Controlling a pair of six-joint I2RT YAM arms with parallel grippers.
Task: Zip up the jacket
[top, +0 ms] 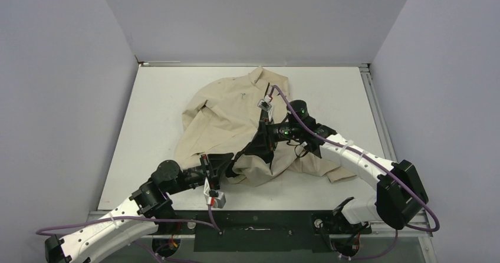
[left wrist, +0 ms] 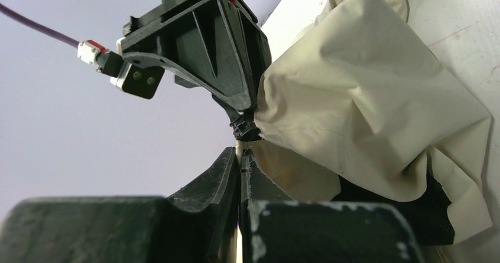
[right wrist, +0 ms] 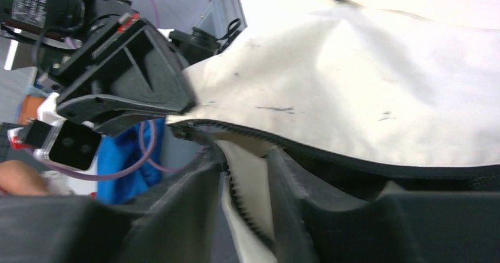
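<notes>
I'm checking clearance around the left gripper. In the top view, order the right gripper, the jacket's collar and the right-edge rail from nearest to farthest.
From the left gripper:
1. Right gripper, just beyond it to the right, nearly touching.
2. The jacket's collar, at the far middle.
3. Rail, along the right edge, farthest.

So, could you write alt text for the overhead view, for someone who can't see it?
A crumpled beige jacket lies on a white table, seen from above. Reaching in from the near side, the robot's left claw grips the jacket's near edge, with the right claw open close by.
</notes>
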